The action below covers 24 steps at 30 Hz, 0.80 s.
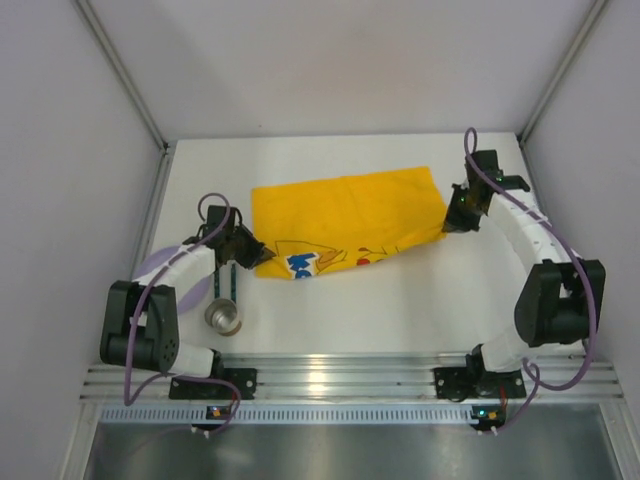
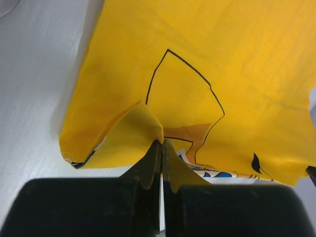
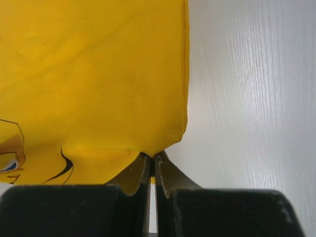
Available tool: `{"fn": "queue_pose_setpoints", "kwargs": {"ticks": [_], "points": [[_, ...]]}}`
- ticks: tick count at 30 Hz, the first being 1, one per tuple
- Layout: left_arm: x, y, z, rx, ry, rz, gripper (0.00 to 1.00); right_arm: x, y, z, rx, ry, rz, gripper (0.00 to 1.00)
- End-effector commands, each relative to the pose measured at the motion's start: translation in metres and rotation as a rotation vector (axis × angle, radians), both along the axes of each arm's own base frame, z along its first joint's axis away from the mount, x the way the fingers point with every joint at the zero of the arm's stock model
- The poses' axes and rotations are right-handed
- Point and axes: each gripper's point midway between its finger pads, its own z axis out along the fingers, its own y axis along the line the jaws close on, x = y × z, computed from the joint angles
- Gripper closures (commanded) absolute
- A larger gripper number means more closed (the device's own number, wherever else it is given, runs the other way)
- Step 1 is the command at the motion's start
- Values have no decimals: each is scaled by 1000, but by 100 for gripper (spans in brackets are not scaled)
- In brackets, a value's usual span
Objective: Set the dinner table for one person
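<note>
The white table (image 1: 400,300) is carrying a yellow cloth (image 1: 350,215) lying across its middle. A metal cup (image 1: 223,318) is standing near the front left, and a pale plate (image 1: 150,266) is sitting at the left edge.

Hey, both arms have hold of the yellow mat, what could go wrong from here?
1. The left end effector pinches only a small fold of the mat; a pull might slip it free.
2. The right end effector grips just the corner tip, so uneven pulling could leave the mat creased.
3. The cup stands near the left arm; a swing back may knock it.
</note>
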Motion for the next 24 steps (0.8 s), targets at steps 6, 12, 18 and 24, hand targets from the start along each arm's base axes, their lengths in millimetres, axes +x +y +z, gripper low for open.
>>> {"fn": "queue_pose_setpoints", "kwargs": {"ticks": [6, 12, 18, 24], "points": [[-10, 1, 20, 40, 9, -59, 100, -108, -25, -78, -16, 266, -69, 71], [-19, 12, 60, 87, -53, -33, 2, -81, -25, -20, -8, 132, -74, 0], [20, 13, 102, 119, -169, -27, 2, -31, -15, 12, 38, 25, -24, 0], [45, 24, 132, 178, -248, 34, 10, 3, 8, -7, 156, 56, 23, 0]]}}
